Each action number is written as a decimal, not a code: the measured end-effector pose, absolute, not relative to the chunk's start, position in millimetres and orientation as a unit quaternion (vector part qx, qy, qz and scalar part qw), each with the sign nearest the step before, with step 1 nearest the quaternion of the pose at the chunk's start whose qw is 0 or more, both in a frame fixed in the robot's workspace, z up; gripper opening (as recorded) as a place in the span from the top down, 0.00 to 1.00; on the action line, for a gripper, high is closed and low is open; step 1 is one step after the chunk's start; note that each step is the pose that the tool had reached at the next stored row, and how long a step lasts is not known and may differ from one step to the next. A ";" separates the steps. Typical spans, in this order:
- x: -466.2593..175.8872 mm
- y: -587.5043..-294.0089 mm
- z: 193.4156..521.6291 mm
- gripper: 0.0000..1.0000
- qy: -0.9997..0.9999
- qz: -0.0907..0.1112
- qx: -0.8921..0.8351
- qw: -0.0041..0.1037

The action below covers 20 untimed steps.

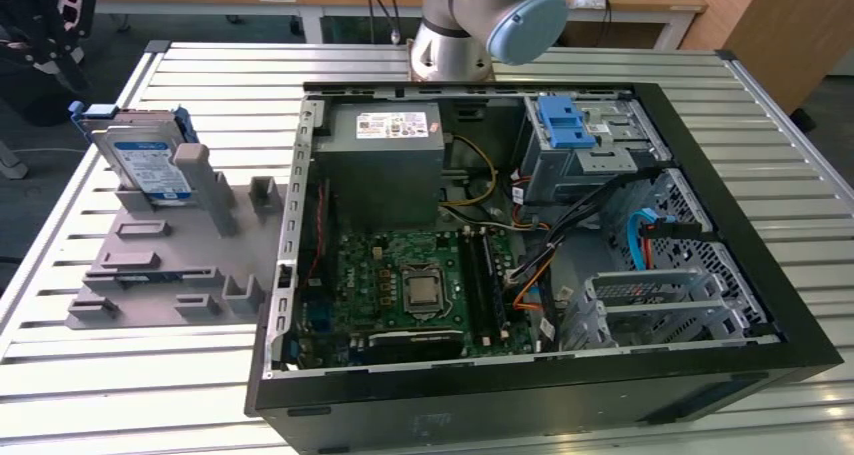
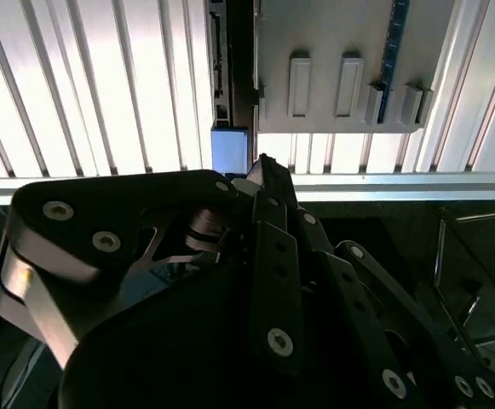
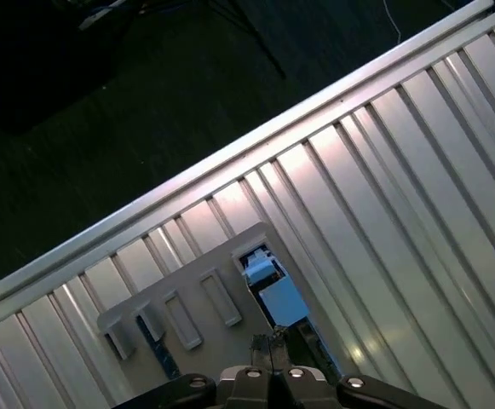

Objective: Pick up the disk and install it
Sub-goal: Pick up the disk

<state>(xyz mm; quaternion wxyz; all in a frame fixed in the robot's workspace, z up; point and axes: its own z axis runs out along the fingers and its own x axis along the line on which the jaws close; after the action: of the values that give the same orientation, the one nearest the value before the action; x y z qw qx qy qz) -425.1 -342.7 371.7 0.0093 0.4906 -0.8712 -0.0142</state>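
step: pre-grasp, I'd say | flat silver metal disk with blue rails [image 1: 140, 163] upright in grey plastic rack [image 1: 200, 237] | black gripper [image 3: 268, 342] closed, empty, nearby | reckon you'll need it opened first

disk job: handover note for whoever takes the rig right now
The gripper hangs by the table edge, apart from the disk, holding nothing of the job.
The disk stands upright in the grey holder plate, at the exterior view's left of the open computer case.
Done: nothing shows yet.
Left: the disk is neither picked up nor installed.
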 end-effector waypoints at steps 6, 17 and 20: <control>-425.1 -342.7 371.6 0.89 -0.855 -0.014 0.519 0.010; -425.1 -342.7 371.7 0.89 -0.828 -0.013 0.561 0.010; -425.2 -342.6 371.7 0.89 -0.826 -0.014 0.563 0.009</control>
<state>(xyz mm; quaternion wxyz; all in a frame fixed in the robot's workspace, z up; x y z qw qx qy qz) -425.2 -342.6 371.7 0.0088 0.5633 -0.8261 -0.0141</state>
